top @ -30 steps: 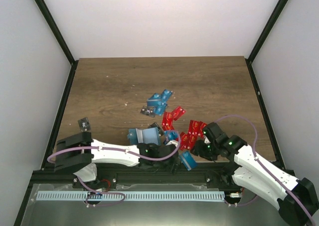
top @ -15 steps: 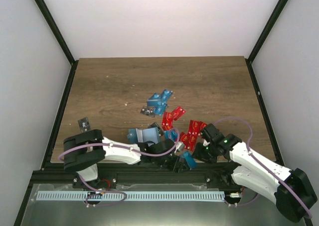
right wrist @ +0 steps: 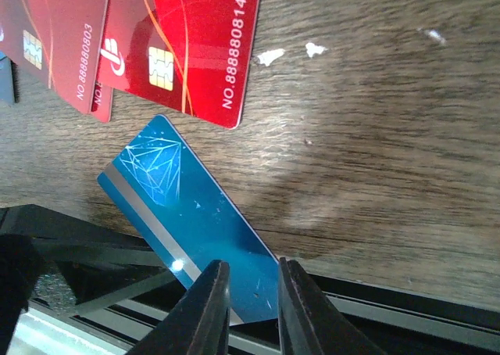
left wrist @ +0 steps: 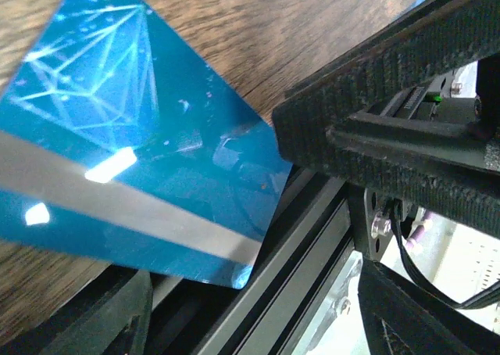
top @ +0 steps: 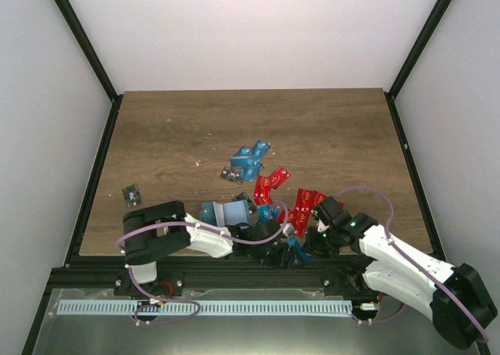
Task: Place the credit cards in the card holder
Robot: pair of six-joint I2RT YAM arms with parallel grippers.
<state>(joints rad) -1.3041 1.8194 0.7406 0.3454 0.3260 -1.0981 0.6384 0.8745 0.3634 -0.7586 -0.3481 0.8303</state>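
Observation:
A bright blue card [top: 294, 250] lies at the table's front edge and overhangs the rail. My right gripper [top: 311, 239] stands over its near end; in the right wrist view the jaws [right wrist: 251, 267] are a narrow gap apart above the card's face [right wrist: 176, 195], not pinching it. My left gripper [top: 281, 242] is wide open beside it, and the card's corner [left wrist: 117, 136] fills its view. The teal card holder [top: 226, 213] lies open just left. Red cards [top: 305, 202] and blue cards [top: 250, 159] are scattered behind; two red ones [right wrist: 187, 50] lie by the blue card.
A black card [top: 131, 192] lies alone at the left, another [top: 230, 175] by the blue pile. The black frame rail [top: 234, 273] runs along the front edge just under both grippers. The other arm's black body [left wrist: 391, 136] is close on the right in the left wrist view.
My left arm has swung right, bringing its gripper up beside the blue card at the front edge. My right gripper has shifted slightly frontward over that card. The card has barely moved.

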